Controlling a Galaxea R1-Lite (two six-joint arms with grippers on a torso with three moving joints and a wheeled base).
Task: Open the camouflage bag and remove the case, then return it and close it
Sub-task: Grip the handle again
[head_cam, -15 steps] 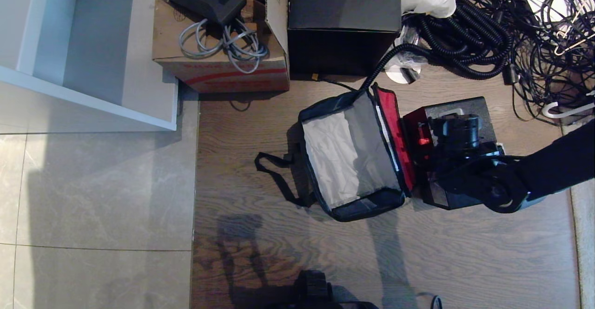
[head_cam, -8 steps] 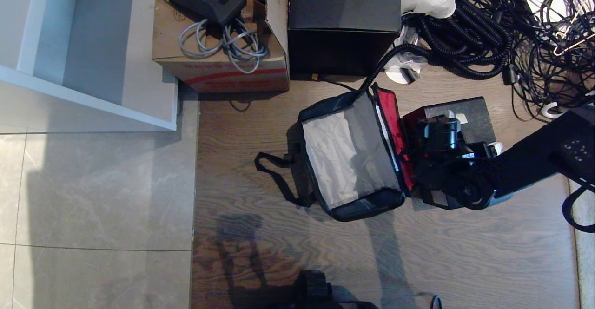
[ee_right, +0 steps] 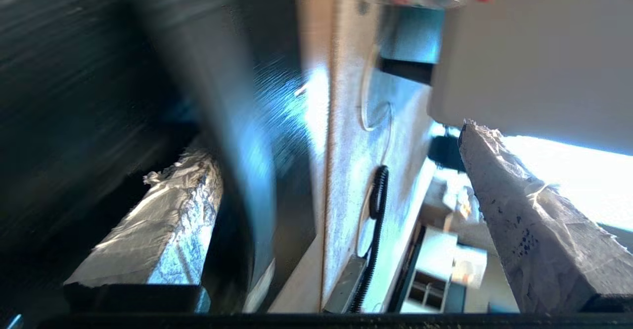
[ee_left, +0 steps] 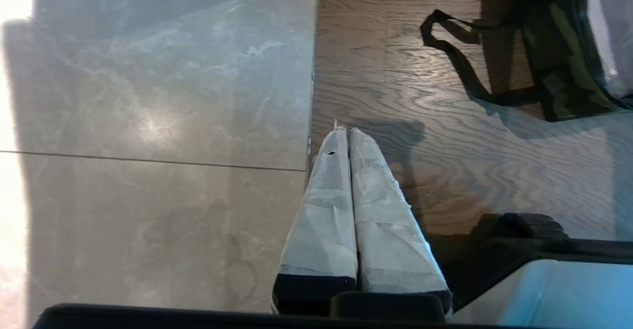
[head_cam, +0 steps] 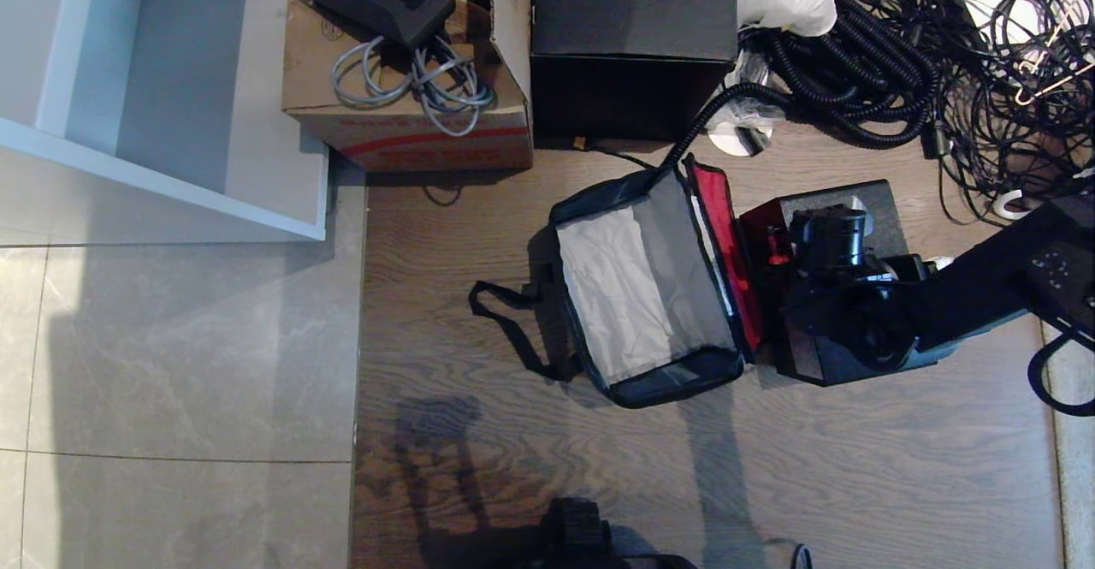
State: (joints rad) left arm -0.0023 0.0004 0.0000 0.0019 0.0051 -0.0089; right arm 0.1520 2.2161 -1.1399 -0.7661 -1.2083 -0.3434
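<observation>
Black and speckled, the case [head_cam: 843, 287] stands on the wood floor just right of the camouflage bag [head_cam: 650, 287], touching its red lid. The right gripper [ee_right: 341, 210] hangs over the case, fingers spread wide, holding nothing — the bag's open mouth lies to its left. The left gripper [ee_left: 348, 141] (pressed shut) idles nearer the robot.

Ahead of me: cardboard box [head_cam: 402, 115] with grey cable [head_cam: 411, 81] on top, beside black cube box [head_cam: 633, 30]; tangled cables [head_cam: 941, 64] right.
</observation>
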